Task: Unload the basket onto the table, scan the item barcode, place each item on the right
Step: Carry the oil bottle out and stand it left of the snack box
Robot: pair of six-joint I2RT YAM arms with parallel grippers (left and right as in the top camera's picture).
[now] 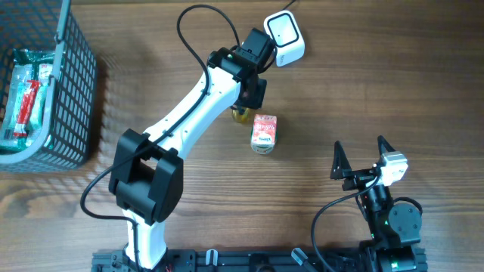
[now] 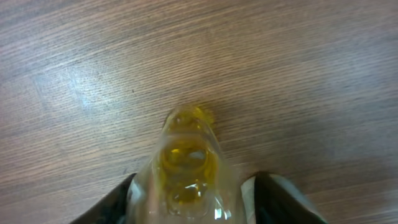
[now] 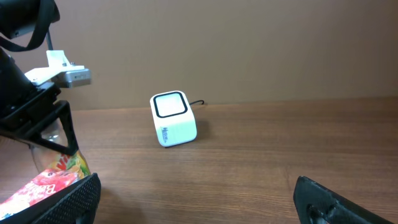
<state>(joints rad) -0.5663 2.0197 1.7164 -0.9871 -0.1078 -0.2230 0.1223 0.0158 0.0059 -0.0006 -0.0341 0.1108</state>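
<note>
Two arms stand at a wooden worktop (image 1: 378, 83), and only the left arm (image 1: 189, 106) is reached out, stretched diagonally toward the far edge. Its left tool (image 2: 194, 186) points down at a small clear bottle (image 2: 186, 158) with yellow contents, which sits on the bare wood. The two dark fingers (image 2: 283, 196) flank this bottle close on either side. Whether they press its sides or stand just free of it cannot be told from the wrist view, since the clear plastic blurs the edges. From overhead the clear bottle shows only as a yellowish patch under the wrist, near the middle of the worktop and a little toward the far side. Just beside it, on the side of the right arm, stands a small carton (image 1: 264, 134) with red and pink print, apart from the bottle. A white scanner (image 1: 283, 36) with a dark-framed window sits farther back, near the left wrist, its cable trailing off behind. The right tool (image 1: 360, 143) rests near the front edge, well apart from everything else, its fingers spread wide with nothing between them; its camera looks across the wood at the scanner's window. At the far left a dark wire basket (image 1: 72, 83) holds several packets (image 1: 26, 91) printed in red, white and green.
</note>
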